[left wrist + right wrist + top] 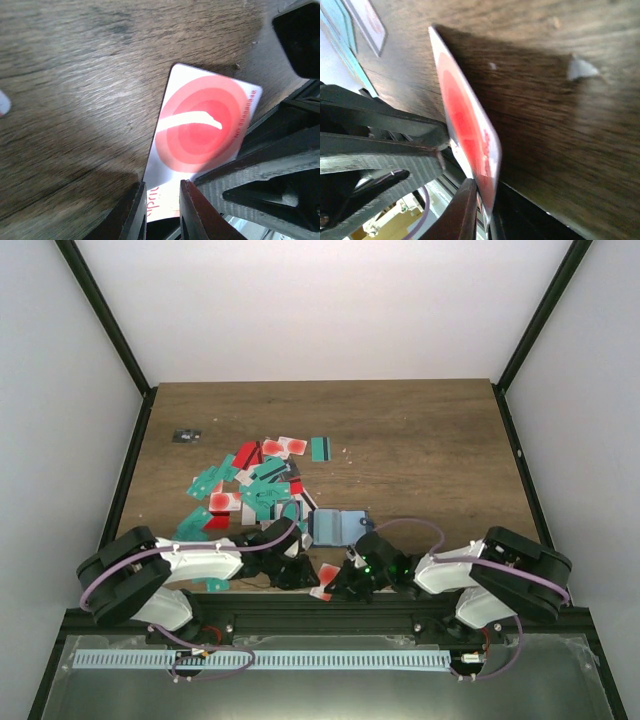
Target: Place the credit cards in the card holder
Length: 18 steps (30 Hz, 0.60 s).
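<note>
On the wooden counter, far left and towards the back, you have a small black-grey object lying apart from everything else. To its right, the credit cards lie in a loose, overlapping heap of teal, red and white. Nearer the front edge, your left tool is partly open at one end of a white card with a red disc. In the left wrist view the card passes between the two fingers. The card sits at a tilt over the wood and casts a shadow. Just right of the heap, beyond the tools, the card holder lies open and flat on the counter. Your right tool meets the left one at the same card. In the right wrist view the card appears edge-on, pinched between the right tool's fingers.
</note>
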Each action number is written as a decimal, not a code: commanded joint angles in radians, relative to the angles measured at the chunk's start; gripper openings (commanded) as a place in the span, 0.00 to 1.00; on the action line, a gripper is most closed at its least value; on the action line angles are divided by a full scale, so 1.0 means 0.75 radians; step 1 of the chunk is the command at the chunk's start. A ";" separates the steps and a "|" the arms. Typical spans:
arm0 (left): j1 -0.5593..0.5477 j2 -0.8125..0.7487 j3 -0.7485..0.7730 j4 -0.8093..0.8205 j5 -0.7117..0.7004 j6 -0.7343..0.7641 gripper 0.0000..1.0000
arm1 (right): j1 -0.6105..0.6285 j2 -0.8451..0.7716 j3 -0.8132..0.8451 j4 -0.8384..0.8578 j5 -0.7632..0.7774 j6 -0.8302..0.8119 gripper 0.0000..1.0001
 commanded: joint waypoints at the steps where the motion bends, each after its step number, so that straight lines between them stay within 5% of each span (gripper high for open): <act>1: -0.009 -0.042 -0.029 -0.124 -0.062 -0.027 0.21 | -0.010 -0.059 0.057 -0.204 0.119 -0.069 0.06; 9: -0.002 -0.217 0.103 -0.371 -0.239 0.018 0.22 | -0.063 -0.267 0.193 -0.499 0.115 -0.408 0.01; 18: 0.091 -0.338 0.186 -0.485 -0.353 0.061 0.25 | -0.400 -0.367 0.376 -0.768 -0.100 -0.900 0.01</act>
